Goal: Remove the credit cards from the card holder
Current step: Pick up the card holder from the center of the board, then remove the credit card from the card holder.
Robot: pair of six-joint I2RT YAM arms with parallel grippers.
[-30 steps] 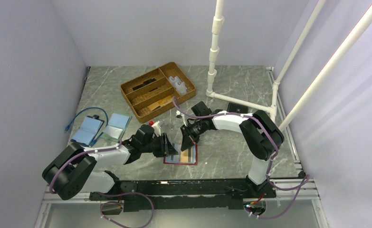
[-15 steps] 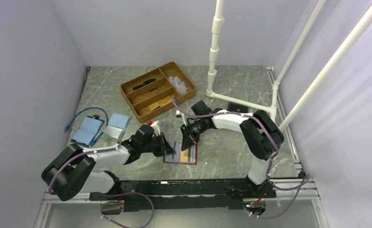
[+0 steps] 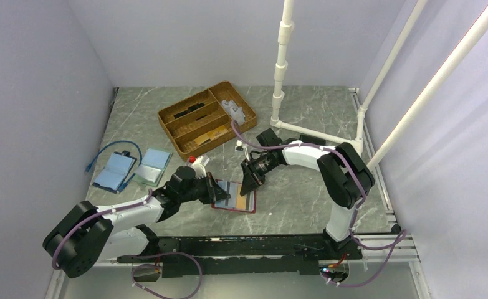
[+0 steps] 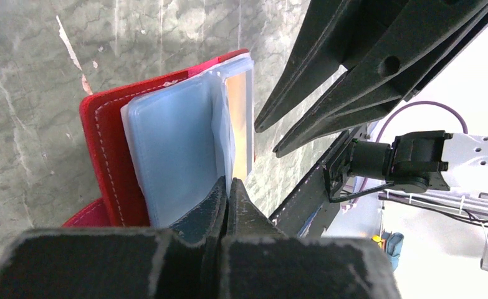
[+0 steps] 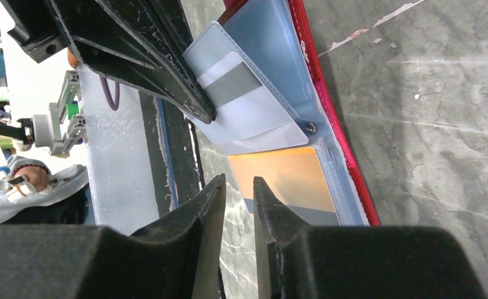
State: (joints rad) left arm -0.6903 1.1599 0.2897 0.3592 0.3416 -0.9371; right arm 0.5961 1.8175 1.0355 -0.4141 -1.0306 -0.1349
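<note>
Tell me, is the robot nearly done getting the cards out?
Not yet. Done: the card holder lies open. In hand: the left gripper pinches a clear pocket leaf, and the right gripper hovers by the gold card. To do: the gold card and a grey-striped card sit inside their pockets.

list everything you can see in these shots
red leather-like bifold card holder: one, open, centre
gold-tan plastic card: one, in holder's clear pocket
white grey-striped plastic card: one, in lifted pocket leaf
brown woven divided tray: one, far centre
light-blue booklet cases: two, open, left side
black square wallet: one, far right
white pipe frame: one, back right
grey marbled table: one, underneath
left fingers: black, pinching holder's pocket leaf
right fingers: black, slightly apart above gold-tan card
</note>
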